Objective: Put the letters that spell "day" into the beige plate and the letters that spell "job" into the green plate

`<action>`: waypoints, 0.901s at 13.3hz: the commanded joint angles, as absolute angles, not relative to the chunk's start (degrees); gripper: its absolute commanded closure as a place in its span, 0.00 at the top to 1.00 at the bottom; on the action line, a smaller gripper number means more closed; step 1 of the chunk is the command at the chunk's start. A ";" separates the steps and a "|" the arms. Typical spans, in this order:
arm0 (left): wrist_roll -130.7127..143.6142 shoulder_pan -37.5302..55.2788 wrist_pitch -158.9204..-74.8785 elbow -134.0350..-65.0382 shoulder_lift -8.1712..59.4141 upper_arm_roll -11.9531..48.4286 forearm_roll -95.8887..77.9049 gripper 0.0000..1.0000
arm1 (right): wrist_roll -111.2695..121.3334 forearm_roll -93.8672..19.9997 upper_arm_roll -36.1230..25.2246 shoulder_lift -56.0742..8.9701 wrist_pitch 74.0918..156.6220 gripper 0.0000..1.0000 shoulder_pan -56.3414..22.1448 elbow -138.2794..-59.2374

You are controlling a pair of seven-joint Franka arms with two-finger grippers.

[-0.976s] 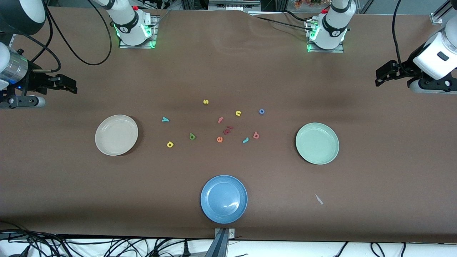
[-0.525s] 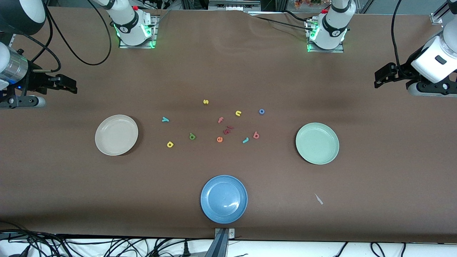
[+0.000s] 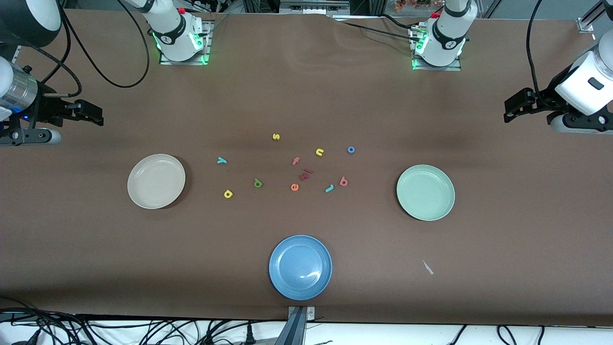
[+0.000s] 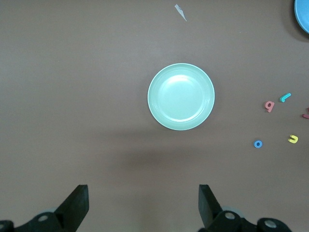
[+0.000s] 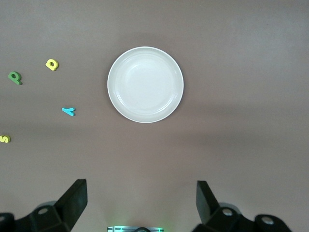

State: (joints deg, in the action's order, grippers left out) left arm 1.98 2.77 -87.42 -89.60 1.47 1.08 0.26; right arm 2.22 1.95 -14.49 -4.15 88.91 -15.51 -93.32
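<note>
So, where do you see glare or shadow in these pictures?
Front view: a small white glare on the blue plate, a soft shadow beside the beige plate. Left wrist view: a dim shadow band on the table by the green plate.

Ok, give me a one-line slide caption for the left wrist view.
Open left end effector above bare table, green plate empty, with blue "o", pink "b" and teal "j" lying nearby.

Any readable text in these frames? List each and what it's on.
No printed labels or brands are readable. Only the foam letters on the table, each its own shape:
"s"
"n"
"o"
"f"
"y"
"d"
"a"
"e"
"j"
"b"
Dark red pieces: unreadable.
</note>
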 commanded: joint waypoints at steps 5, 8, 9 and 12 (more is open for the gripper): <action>1.58 3.25 -85.96 -88.15 3.16 1.14 -0.09 1.00 | 2.03 4.83 -12.14 -6.68 87.98 1.00 -17.13 -92.37; 1.58 6.40 -86.04 -87.89 6.67 2.02 -0.09 1.00 | 1.67 1.69 -11.34 -7.29 88.50 1.00 -17.31 -93.51; 1.58 7.81 -86.65 -87.80 8.51 2.11 -0.09 1.00 | 1.76 -0.77 -11.34 -7.64 89.11 1.00 -17.31 -94.39; 1.67 12.38 -88.76 -87.28 16.42 2.29 -1.92 1.00 | 0.10 -1.49 -11.34 -9.48 93.15 1.00 -18.98 -96.15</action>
State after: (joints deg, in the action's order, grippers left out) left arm 1.92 9.97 -87.94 -89.70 11.12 2.56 -0.17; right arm 1.93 -0.44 -11.24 -8.86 90.49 -17.65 -94.88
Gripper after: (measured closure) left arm 0.000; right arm 0.000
